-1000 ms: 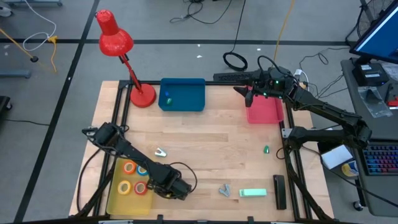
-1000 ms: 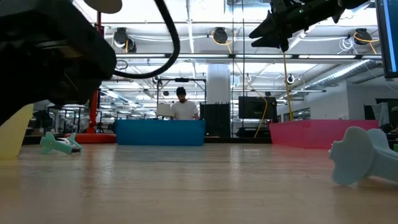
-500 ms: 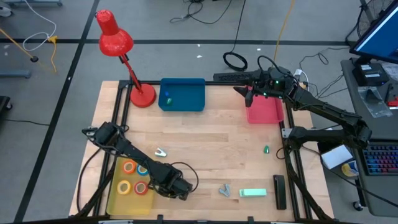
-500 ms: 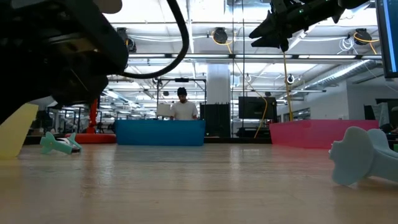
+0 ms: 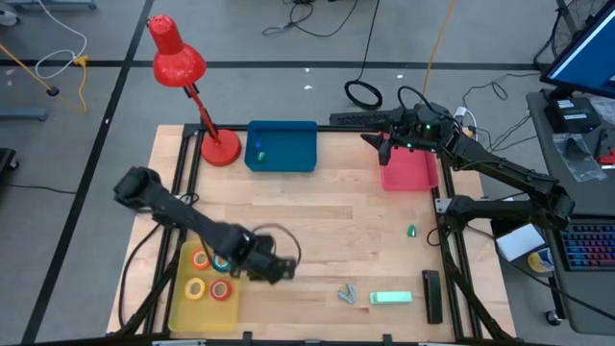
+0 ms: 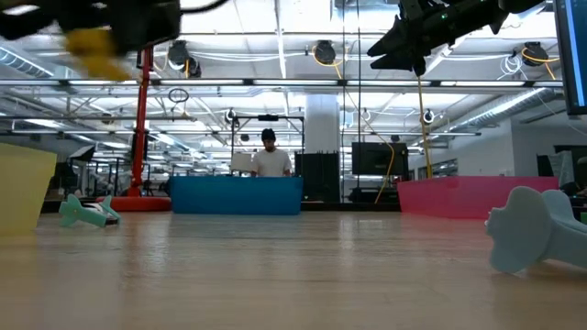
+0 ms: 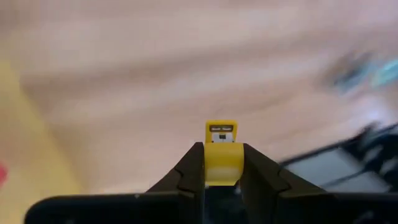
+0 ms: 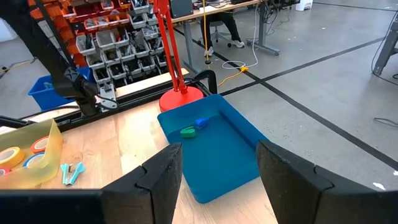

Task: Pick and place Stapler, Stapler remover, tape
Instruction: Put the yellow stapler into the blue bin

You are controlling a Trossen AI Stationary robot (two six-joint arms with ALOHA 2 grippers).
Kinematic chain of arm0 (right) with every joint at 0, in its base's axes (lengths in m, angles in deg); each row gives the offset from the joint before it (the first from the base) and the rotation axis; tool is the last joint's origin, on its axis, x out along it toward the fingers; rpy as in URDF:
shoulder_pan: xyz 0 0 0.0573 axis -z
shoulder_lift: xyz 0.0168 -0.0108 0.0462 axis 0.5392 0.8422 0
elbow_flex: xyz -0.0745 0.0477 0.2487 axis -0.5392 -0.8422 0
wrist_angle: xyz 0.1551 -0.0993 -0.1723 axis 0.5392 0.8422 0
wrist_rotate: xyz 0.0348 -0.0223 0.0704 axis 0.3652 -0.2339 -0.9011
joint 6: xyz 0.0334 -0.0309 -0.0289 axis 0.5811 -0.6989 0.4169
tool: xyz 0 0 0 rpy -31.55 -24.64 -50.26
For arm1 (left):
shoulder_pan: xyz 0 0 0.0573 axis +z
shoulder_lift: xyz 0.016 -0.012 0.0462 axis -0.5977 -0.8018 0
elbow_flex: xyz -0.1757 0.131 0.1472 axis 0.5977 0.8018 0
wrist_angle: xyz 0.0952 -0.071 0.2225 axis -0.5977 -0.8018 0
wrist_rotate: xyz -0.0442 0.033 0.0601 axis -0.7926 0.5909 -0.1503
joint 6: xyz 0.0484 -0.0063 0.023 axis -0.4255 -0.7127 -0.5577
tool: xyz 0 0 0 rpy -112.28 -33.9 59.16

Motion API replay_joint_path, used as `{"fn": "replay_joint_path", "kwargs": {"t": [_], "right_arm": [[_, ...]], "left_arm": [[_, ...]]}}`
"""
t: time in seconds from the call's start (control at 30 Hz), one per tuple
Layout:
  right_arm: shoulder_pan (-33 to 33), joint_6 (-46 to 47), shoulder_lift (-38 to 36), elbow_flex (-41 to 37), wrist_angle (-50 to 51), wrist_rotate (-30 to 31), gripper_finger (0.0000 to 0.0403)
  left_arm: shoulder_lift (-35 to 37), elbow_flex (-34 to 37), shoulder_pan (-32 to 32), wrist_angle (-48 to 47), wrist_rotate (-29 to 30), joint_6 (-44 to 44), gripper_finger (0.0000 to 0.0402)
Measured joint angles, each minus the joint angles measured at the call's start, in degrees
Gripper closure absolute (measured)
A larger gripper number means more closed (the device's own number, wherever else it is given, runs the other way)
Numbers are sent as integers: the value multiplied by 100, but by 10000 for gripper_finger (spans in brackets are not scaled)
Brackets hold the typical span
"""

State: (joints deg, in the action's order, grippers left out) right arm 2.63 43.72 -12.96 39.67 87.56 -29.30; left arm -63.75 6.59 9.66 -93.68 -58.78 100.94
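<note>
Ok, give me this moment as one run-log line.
left gripper: shut on small yellow stapler, lifted beside yellow bin | right gripper: open, over pink tray | tape rolls: in yellow bin

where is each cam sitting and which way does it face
High: above the table, looking straight down; both arms show, left hand by the yellow bin.
Low: at tabletop height, looking level at the blue bin; right hand overhead.
Left wrist: looking past its fingers, shut on a yellow piece.
Right wrist: over open fingers toward the blue bin.
Shared: high and right wrist both show the red lamp.
</note>
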Motion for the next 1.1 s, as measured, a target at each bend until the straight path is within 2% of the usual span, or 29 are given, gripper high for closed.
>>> {"fn": "replay_joint_path", "kwargs": {"t": [0.1,0.2,0.5,0.73,0.9,1.1], "right_arm": [[0,0,0,0,-2,-8,206],[0,2,0,0,0,-15,206],[0,2,0,0,-2,-17,206],[0,-78,0,0,-2,-3,206],[0,-105,0,0,-15,11,206],[0,-103,0,0,-33,13,206]], "left_arm": [[295,0,382,-48,807,-496,332],[433,-7,1050,-157,1164,-1413,332],[440,-7,3688,-521,1180,-4900,331],[296,-7,5534,-338,1367,-7005,331],[-58,-7,6380,38,1033,-7896,331],[-551,-7,6742,318,881,-8242,331]]}}
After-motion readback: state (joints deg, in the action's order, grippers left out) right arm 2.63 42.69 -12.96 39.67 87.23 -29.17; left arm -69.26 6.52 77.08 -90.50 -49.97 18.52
